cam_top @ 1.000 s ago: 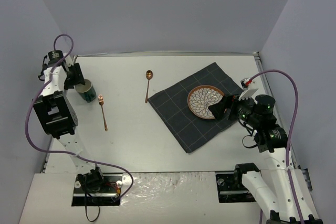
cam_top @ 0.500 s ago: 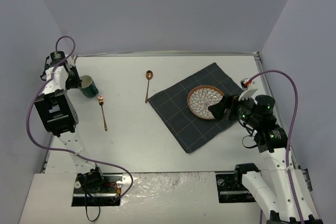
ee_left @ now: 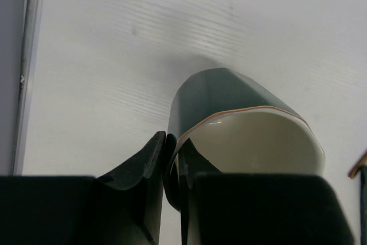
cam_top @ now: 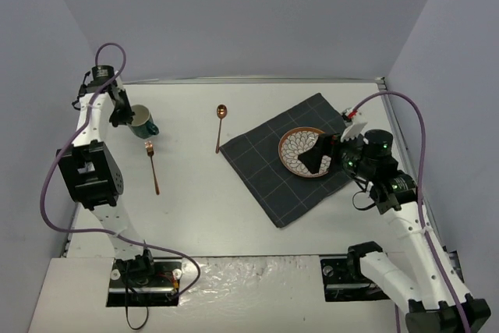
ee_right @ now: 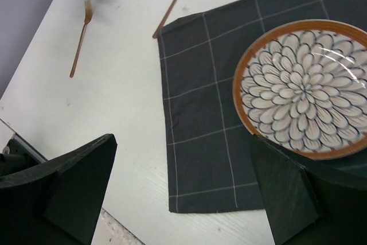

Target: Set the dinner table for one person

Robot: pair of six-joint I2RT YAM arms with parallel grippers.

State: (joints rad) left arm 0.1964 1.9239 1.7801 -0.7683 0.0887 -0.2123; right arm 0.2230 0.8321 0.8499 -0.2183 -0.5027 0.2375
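The white dinner table (cam_top: 195, 200) fills the top view. My left gripper (cam_top: 125, 117) is shut on the rim of a dark green cup (cam_top: 143, 119) with a cream inside (ee_left: 252, 142), held tilted above the table's far left. My right gripper (cam_top: 318, 160) is open and empty, above the near side of a flower-patterned plate (cam_top: 302, 149) with an orange rim (ee_right: 298, 87). The plate sits on a dark grey gridded cloth (cam_top: 273, 169). A copper fork (cam_top: 153, 168) lies left of centre and a copper spoon (cam_top: 220, 126) lies further back.
Grey walls close in the table on the left, back and right. The fork (ee_right: 79, 41) and the spoon's handle (ee_right: 172, 4) show in the right wrist view beyond the cloth (ee_right: 206, 142). The table's near edge shows at the lower left (ee_right: 86, 222).
My left gripper has lifted the cup off the table and carried it back and to the right, tilting it. My right gripper has moved left over the plate's near side.
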